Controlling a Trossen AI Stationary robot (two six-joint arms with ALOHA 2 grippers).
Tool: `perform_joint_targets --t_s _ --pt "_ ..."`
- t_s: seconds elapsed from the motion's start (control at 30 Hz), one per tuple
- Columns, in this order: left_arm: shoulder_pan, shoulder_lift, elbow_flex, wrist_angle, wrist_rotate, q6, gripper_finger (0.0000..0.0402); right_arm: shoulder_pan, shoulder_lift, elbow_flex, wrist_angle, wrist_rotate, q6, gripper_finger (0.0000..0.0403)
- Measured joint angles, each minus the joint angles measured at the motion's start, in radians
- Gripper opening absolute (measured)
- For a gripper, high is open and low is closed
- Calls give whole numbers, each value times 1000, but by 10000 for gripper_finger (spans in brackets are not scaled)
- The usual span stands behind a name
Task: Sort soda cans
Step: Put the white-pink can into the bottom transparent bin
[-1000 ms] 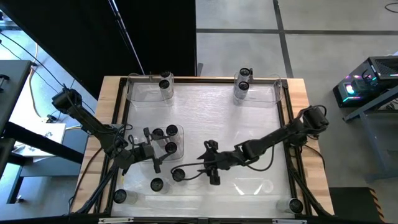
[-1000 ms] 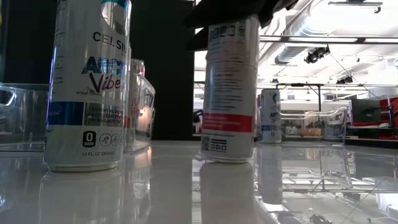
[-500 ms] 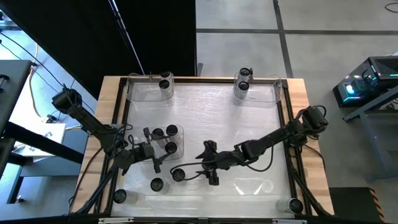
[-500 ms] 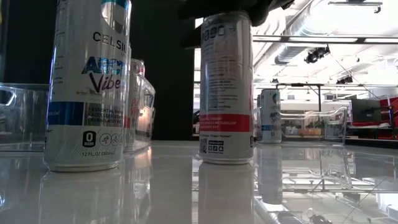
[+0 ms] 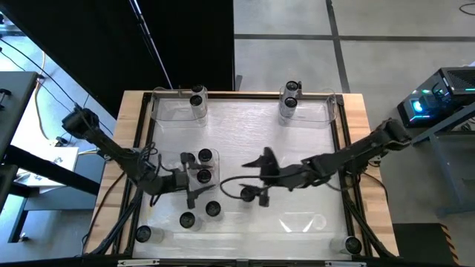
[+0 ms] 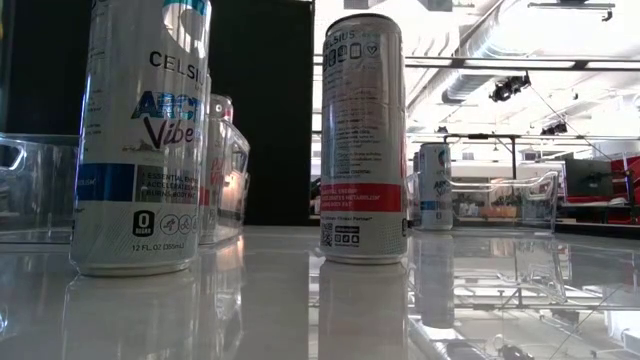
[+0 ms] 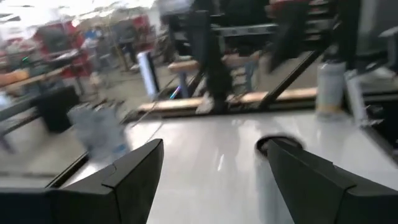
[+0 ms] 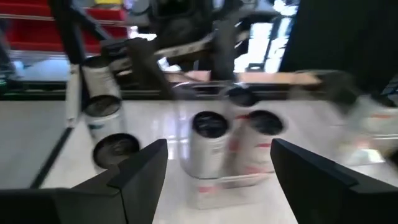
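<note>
High view shows the cans scattered over the white surface (image 5: 245, 133): three standing together in a clear tray (image 5: 215, 169) left of centre, two loose cans (image 5: 213, 209) near the front left, one in each near corner, two in the far-left tray and two in the far-right tray. The right tool (image 5: 261, 178) hovers at mid-surface with its fingers spread and nothing between them, a can top just beside it toward the near edge. The left tool (image 5: 191, 182) sits beside the near side of the tray of three, also open and empty. These are slim, tall, printed metal cans (image 6: 362, 140); they look rigid but thin-walled, smooth and likely slippery, and tall enough to tip if nudged high up. I would take one across the round body at about mid-height, squeezing gently to avoid denting.
</note>
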Motion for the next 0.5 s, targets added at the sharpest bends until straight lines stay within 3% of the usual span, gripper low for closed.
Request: perform_joint_targets --t_s 0.1,0.2,0.33,0.5 --pt "50 77 5 152 62 91 282 27 -58 1 -130 67 1 282" --pt "101 146 67 139 115 162 282 58 -77 1 -245 114 71 282" --pt "147 195 191 -23 133 176 282 114 -77 1 -345 198 149 282" --pt "172 230 341 -288 336 114 282 226 -86 0 -473 350 288 282"
